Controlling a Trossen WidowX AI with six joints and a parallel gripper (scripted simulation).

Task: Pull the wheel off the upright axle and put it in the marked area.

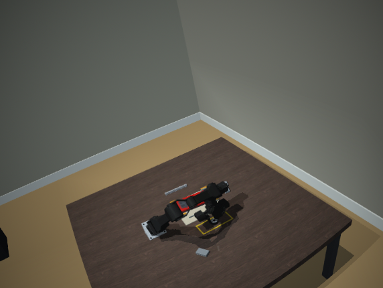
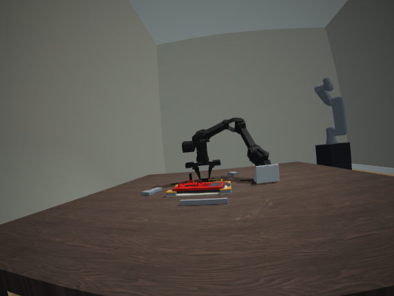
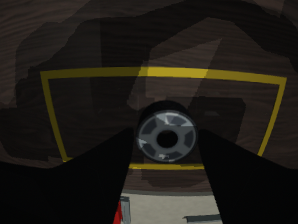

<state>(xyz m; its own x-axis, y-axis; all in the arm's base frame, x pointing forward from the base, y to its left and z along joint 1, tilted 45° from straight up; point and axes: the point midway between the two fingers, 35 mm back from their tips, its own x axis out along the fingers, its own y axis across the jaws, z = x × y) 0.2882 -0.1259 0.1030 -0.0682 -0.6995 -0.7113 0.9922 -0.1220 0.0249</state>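
The wheel [image 3: 167,152] [image 1: 213,221] is dark with a grey spoked face. It lies flat, face up, inside the yellow marked area [image 1: 217,226] [image 3: 175,72], close to its edge on the board's side. My gripper [image 2: 204,178] [image 3: 166,134] points down around the wheel, low at the table. Its fingers stand slightly open, with a thin gap on each side of the wheel in the wrist view. The upright black axle [image 2: 190,178] stands bare on the red board [image 2: 213,186]. The wheel's underside is hidden.
The red board sits on a cream base [image 1: 189,220] [image 3: 160,205] beside the marked area. A long grey bar [image 1: 175,189] [image 2: 204,202] lies on the board's other side. A small grey block [image 1: 202,252] [image 2: 233,173] lies beyond the area, another [image 2: 151,191] near the board's end.
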